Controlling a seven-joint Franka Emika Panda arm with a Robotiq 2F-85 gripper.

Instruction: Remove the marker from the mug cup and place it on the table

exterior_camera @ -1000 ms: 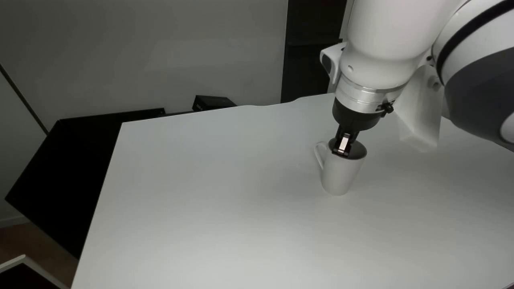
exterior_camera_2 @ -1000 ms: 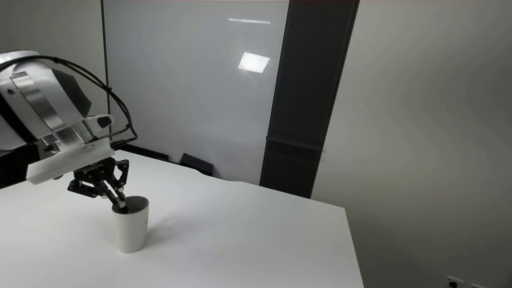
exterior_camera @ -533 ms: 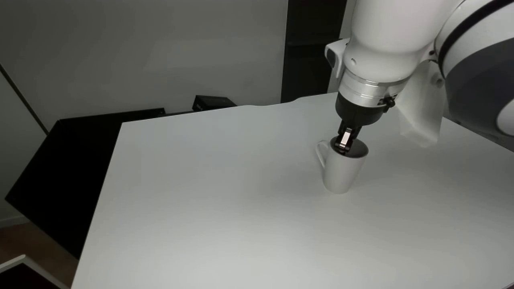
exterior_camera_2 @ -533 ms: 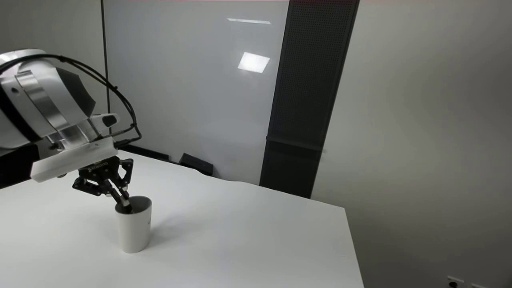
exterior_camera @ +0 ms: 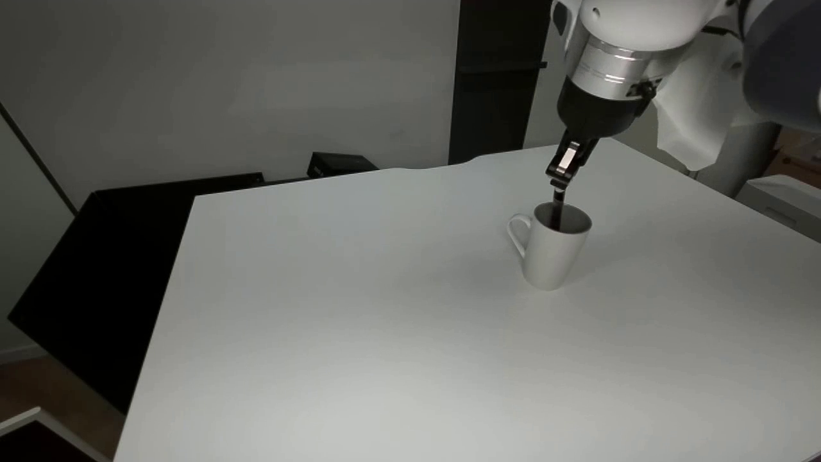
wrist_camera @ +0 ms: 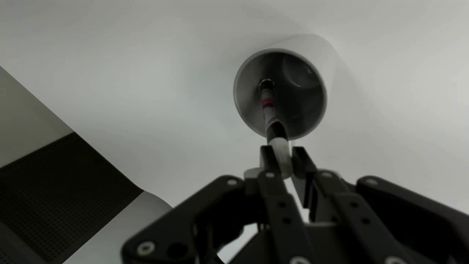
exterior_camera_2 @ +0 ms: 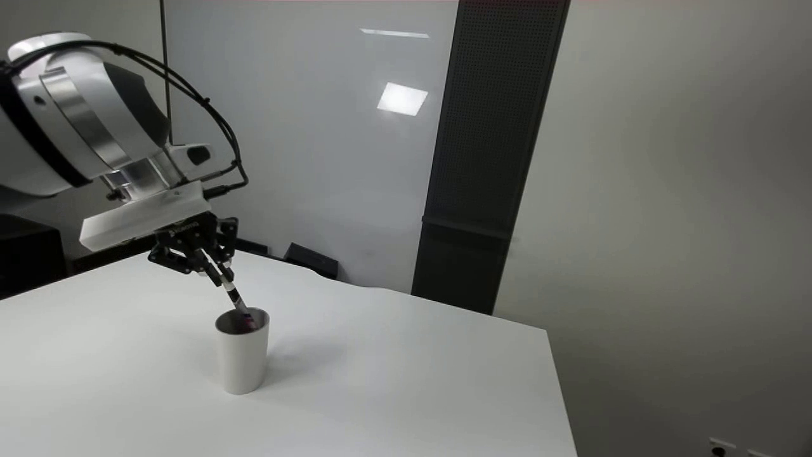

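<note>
The biggest thing in front of me is the large plain white rectangular table (exterior_camera: 359, 333), spreading through 6 o'clock in an exterior view, with the picture's middle as my dial's centre. Near 9 o'clock there, just beside the table's edge, I see an angular black piece of furniture (exterior_camera: 77, 289). My white, silver and dark grey robot arm (exterior_camera_2: 76, 120) extends in from between 9 and 10 o'clock in an exterior view. It ends in the jointed black two-fingered gripper (wrist_camera: 283, 154), its body towards 5 o'clock in the wrist view.

Below the gripper and apart from it, the small white ceramic mug cup (exterior_camera: 555, 256), dark inside, stands upright on the table near 3 o'clock in an exterior view, its loop handle pointing to 10 o'clock.

The thin stick-shaped marker (exterior_camera_2: 238, 301), white with dark stretches and a narrow red band, leans from 11 to 5 o'clock in an exterior view, its lower end inside the mug cup. Whether that end touches the mug cup's wall or bottom I cannot tell. I have the fingers (wrist_camera: 303, 163) drawn in close, one on either side of the marker's pale upper end, gripping it above the rim.
</note>
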